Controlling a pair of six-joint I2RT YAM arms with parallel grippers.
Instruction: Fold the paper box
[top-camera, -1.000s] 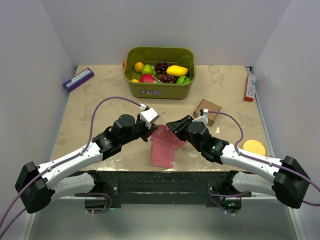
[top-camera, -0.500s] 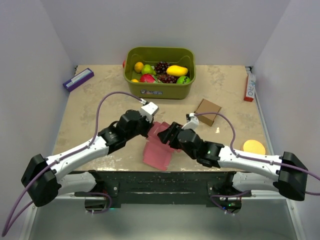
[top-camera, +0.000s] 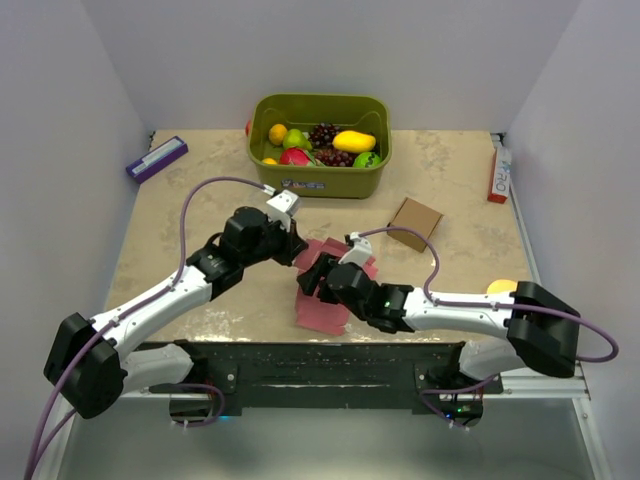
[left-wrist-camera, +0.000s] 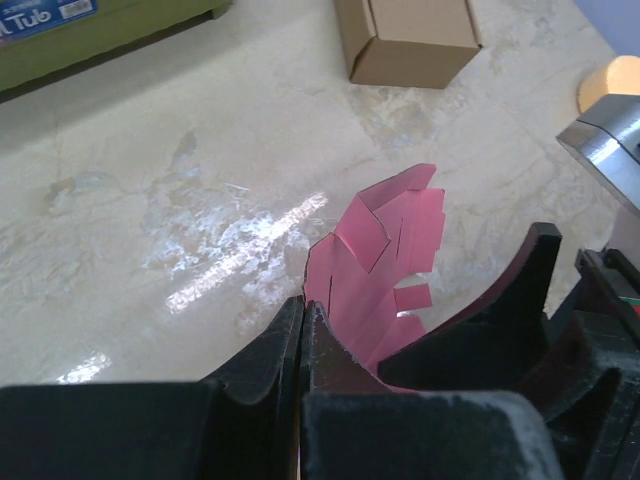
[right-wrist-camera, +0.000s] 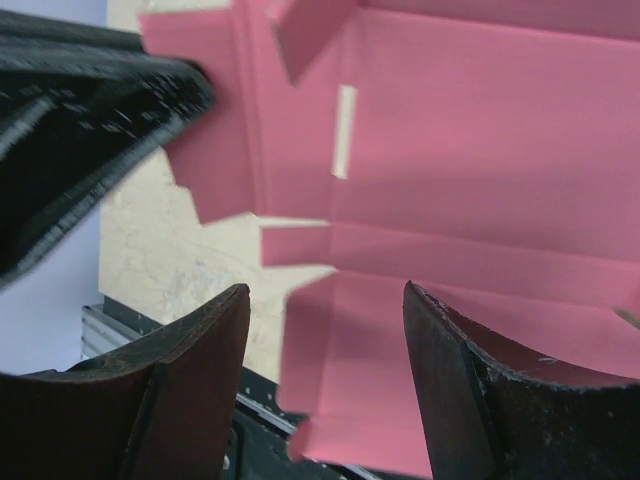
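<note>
The paper box (top-camera: 327, 309) is a flat pink-red card cutout with flaps, lying near the table's front edge with its far end lifted. My left gripper (top-camera: 292, 247) is shut on the cutout's far left edge; in the left wrist view the jaws (left-wrist-camera: 303, 302) are pressed together on the card (left-wrist-camera: 385, 245). My right gripper (top-camera: 316, 281) is open and sits over the middle of the cutout. In the right wrist view its fingers (right-wrist-camera: 325, 292) are spread apart above the pink sheet (right-wrist-camera: 470, 150), gripping nothing. The left gripper's dark fingers (right-wrist-camera: 90, 90) show at the upper left there.
A green bin (top-camera: 320, 178) of toy fruit stands at the back. A small brown cardboard box (top-camera: 415, 222) lies right of the paper and shows in the left wrist view (left-wrist-camera: 405, 40). A purple box (top-camera: 157, 158), a red-white box (top-camera: 498, 170) and an orange disc (top-camera: 508, 291) lie at the edges.
My right gripper has moved left and nearer, now over the middle of the pink cutout. My left gripper has shifted slightly back and left, still holding the card's edge.
</note>
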